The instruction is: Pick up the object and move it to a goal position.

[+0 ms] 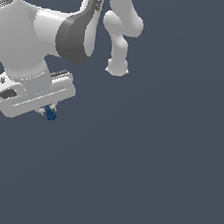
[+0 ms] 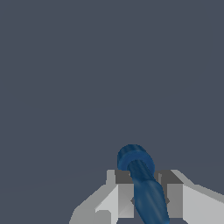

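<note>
Exterior view: white gripper (image 1: 48, 110) at the exterior view's left, hung below the wrist of the Panda arm (image 1: 54, 32), with the dark-blue object (image 1: 49, 113) showing as a small lump just under the gripper body, between the fingertips. No surface contact discernible beneath it; uniform grey background (image 1: 150, 178) all around, no goal marker visible. Wrist view: object (image 2: 142, 183) seen as an elongated blue piece with a rounded, collared end projecting beyond the fingertips, shaft running back between the two fingers (image 2: 124, 194). Both pads touching the shaft on either side, jaws closed onto it, so gripper (image 2: 146, 194) clamped on the object. Judged step: pick complete, transport phase in hand. Next move calls for: carrying to the goal position with grip force maintained, steady wrist orientation to avoid the slim shaft pivoting or slipping between the pads, and no release until over the goal. Goal location not determinable from either view.
</note>
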